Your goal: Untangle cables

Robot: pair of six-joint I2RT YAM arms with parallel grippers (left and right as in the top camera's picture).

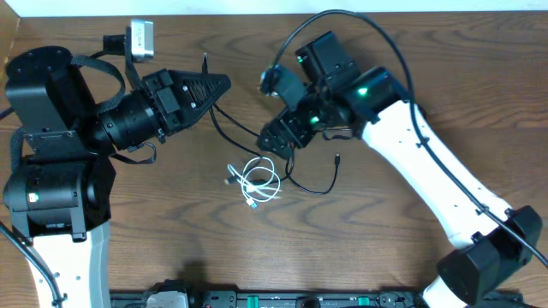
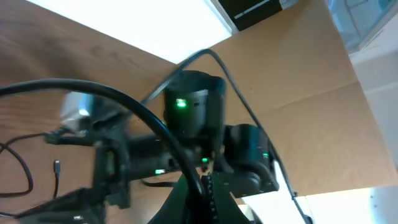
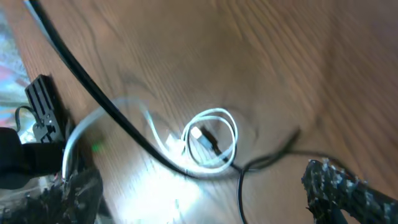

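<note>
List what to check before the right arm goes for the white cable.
1. The right gripper is open: ok, its fingers are wide apart in its wrist view.
2. The white cable is visible: ok, it lies coiled on the table between the arms.
3. The coil is free of the black cable: not ok, that cable runs against the coil's lower edge.
4. The left gripper holds something: cannot tell, a black cable hides its fingertips in its wrist view.
5. The grippers are apart: ok, bare wood shows between them from overhead.
</note>
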